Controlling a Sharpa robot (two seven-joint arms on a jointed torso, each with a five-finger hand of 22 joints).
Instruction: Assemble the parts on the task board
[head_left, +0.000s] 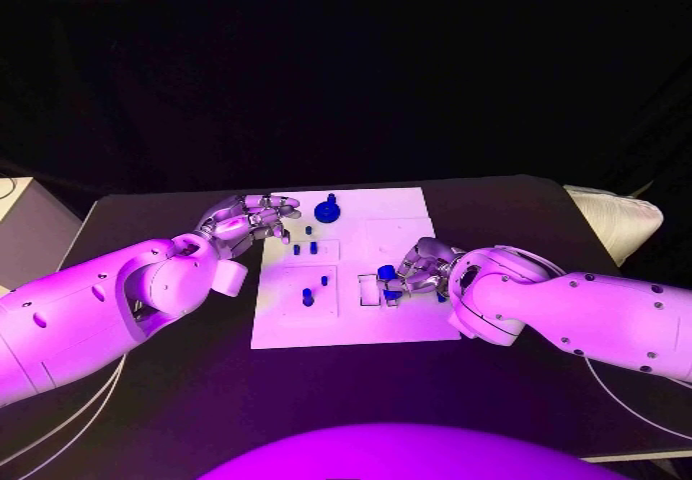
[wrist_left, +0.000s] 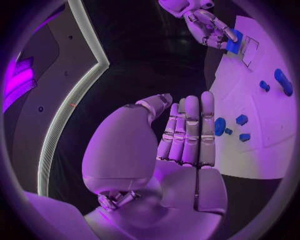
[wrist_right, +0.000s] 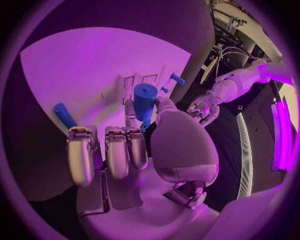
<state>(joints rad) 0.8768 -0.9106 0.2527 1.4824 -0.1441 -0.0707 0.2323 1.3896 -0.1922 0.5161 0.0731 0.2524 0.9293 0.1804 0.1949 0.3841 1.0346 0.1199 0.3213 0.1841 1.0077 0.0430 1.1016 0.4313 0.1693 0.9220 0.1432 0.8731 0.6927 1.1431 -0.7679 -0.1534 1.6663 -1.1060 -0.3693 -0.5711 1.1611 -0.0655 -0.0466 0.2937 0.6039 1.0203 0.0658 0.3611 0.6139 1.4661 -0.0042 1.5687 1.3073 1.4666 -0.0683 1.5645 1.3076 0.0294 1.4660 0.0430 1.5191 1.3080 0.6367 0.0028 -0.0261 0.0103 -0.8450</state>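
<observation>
1. My right hand (head_left: 408, 275) pinches a blue cylinder (wrist_right: 144, 101) between thumb and fingers, holding it over the right side of the task board (head_left: 389, 228).
2. In the right wrist view the cylinder stands up from the grip, with the board's rectangular recesses just beyond it.
3. A second blue peg (wrist_right: 64, 114) lies on the board beside the fingers of that hand; I cannot tell whether they touch it.
4. My left hand (head_left: 245, 220) sits at the board's left edge, fingers straight and pressed together, holding nothing, as the left wrist view shows.
5. Just past its fingertips (wrist_left: 207, 97) lie several small blue parts (wrist_left: 241, 120) on the board.
6. A larger round blue part (head_left: 329, 210) stands near the board's far edge.
7. The board lies in the middle of the black bench (head_left: 173, 380).
</observation>
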